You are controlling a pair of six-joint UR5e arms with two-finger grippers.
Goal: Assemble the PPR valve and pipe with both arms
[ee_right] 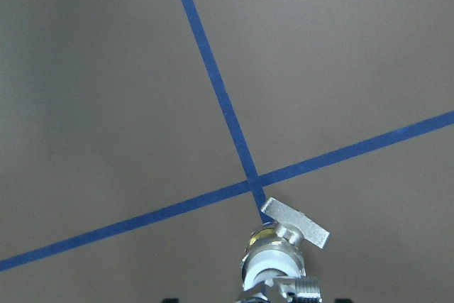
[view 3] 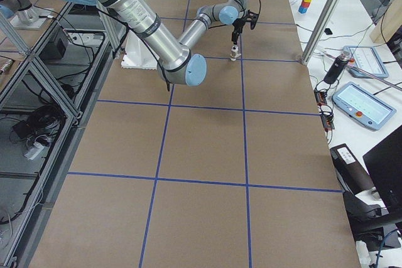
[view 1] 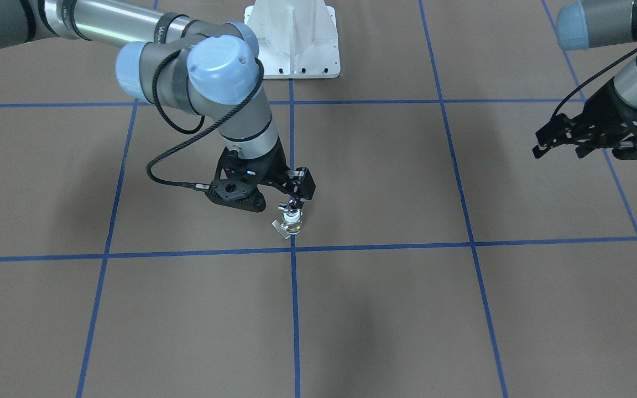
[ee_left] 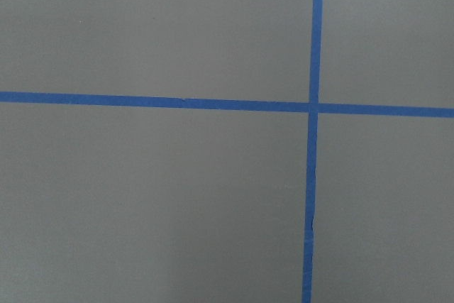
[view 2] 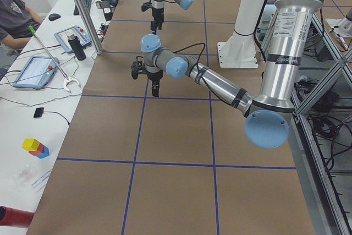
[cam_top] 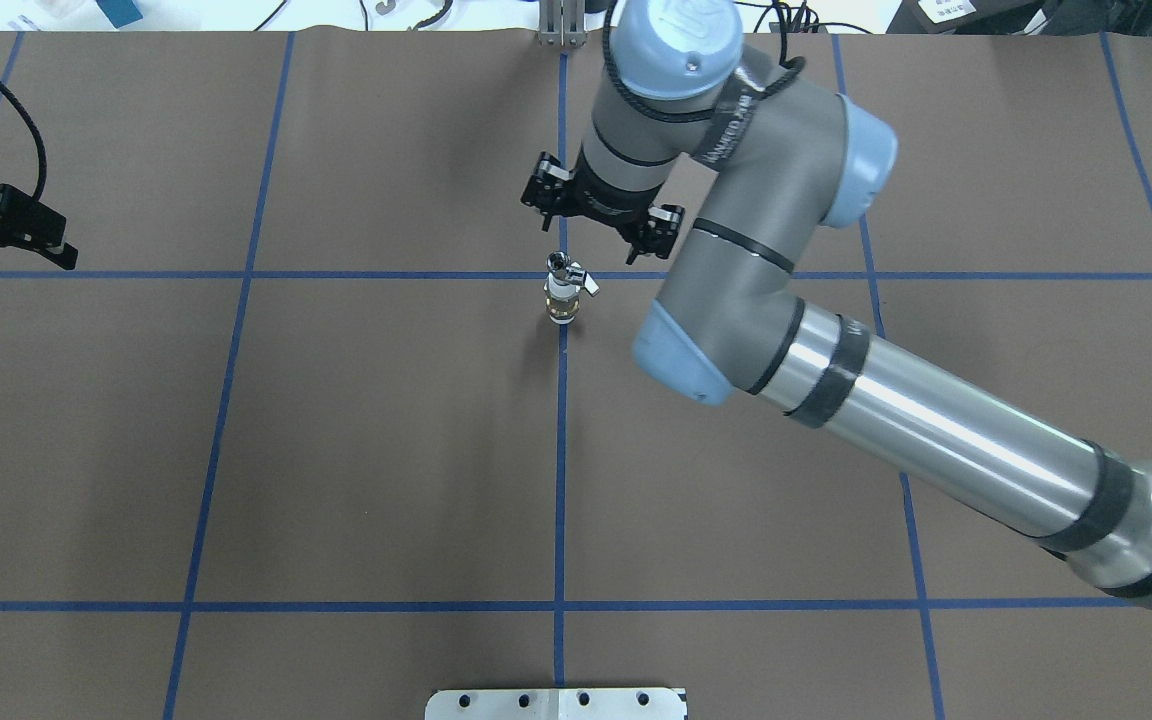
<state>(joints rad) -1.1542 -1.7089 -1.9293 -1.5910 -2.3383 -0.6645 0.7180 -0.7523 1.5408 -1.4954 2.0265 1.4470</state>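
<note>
The white and brass PPR valve (view 1: 294, 222) stands upright on the brown table where the blue tape lines cross. Its flat lever handle (ee_right: 295, 222) sticks out sideways. The silver pipe fitting (view 1: 290, 208) sits on top of the valve, joined to it. Both also show in the overhead view, valve (cam_top: 561, 302) and pipe (cam_top: 560, 265). My right gripper (view 1: 296, 193) hangs directly over the pipe, jaws spread to either side of it, not clamped. My left gripper (view 1: 542, 145) is open and empty, far off at the table's side (cam_top: 11, 250).
The white robot base plate (view 1: 296, 50) stands at the table's edge behind the assembly. Blue tape lines (ee_left: 312, 108) mark a grid on the brown table cover. An operator's bench with tablets and a bottle runs along the far side (view 3: 358, 98).
</note>
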